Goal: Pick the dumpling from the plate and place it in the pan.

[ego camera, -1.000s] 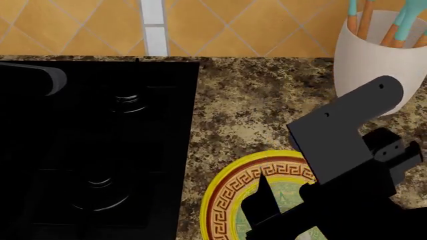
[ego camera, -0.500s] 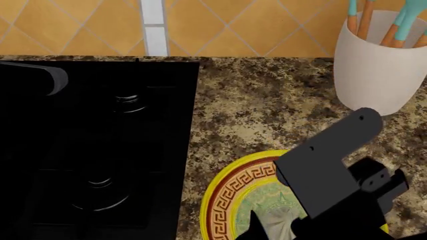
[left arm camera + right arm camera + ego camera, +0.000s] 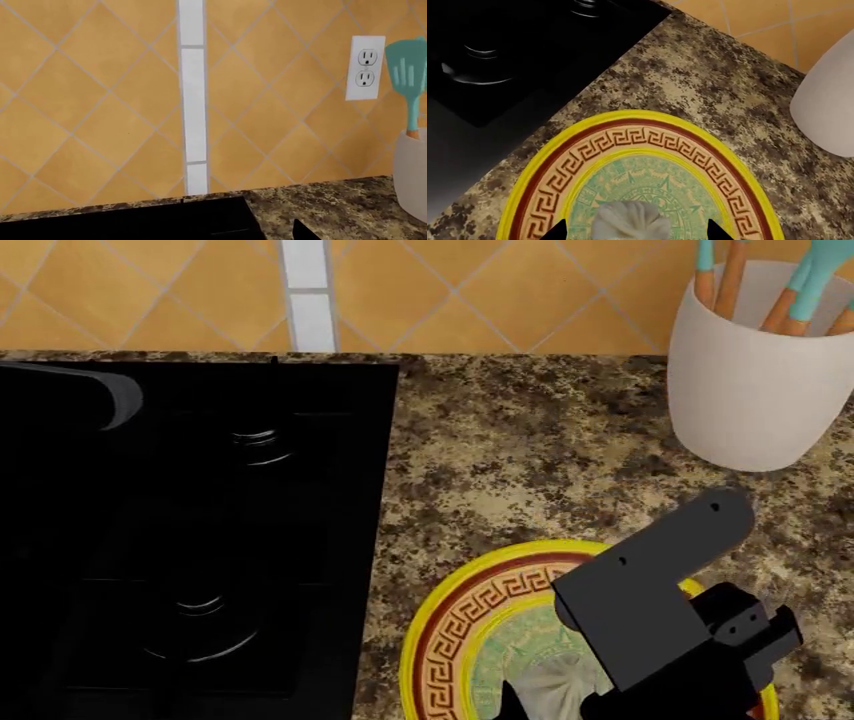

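Right gripper [image 3: 635,231]: jaws apart, tips flanking the dumpling [image 3: 627,222], apparently not touching. Dumpling sits in the centre of the plate [image 3: 554,170], well inside its rim. Bare speckled counter [image 3: 534,440] separates plate from utensil crock [image 3: 754,380]. Left claw: state cannot be told.

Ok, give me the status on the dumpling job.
Done: nothing moved yet; the dumpling sits on the plate. In hand: the right claw is open, fingertips either side of the dumpling, not closed on it. Left: grip, lift, carry to the pan, which is not in view.
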Available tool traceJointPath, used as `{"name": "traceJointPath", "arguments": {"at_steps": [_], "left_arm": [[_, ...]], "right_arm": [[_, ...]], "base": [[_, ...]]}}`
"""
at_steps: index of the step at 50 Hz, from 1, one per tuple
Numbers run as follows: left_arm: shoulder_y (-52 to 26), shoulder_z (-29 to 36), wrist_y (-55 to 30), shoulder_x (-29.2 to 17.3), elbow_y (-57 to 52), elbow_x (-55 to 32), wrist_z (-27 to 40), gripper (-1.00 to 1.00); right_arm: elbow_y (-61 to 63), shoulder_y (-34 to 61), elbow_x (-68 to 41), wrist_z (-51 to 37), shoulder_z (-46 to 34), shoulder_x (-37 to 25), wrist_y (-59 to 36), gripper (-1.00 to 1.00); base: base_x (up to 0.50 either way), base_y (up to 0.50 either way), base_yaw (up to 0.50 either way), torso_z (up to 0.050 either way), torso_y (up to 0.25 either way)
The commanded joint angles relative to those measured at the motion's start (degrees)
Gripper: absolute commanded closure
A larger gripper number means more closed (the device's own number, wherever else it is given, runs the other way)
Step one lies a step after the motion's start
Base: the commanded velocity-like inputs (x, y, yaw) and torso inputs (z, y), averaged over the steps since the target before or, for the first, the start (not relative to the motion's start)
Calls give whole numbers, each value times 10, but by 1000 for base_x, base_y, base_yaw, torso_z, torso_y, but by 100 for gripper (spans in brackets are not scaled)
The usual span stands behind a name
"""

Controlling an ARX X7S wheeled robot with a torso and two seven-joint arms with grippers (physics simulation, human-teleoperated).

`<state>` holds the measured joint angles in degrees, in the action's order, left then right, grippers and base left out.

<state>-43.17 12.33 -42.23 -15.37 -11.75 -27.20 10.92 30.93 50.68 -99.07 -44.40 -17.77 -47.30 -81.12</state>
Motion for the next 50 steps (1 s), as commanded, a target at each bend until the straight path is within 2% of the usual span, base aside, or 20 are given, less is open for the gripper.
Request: {"name": "traceJointPath", "arguments": {"at_steps": [1,50], "left_arm": [[0,3,2,-2,1,-2,1,-100],[9,8,20,-10,13,-8,4,-100]], "right_arm": [[-1,-22,46,35,-2,3,10,-100],[-37,-55,207,150,-66,18,66,-100]], "base": [[0,0,0,0,0],[0,0,0,0,0]]}}
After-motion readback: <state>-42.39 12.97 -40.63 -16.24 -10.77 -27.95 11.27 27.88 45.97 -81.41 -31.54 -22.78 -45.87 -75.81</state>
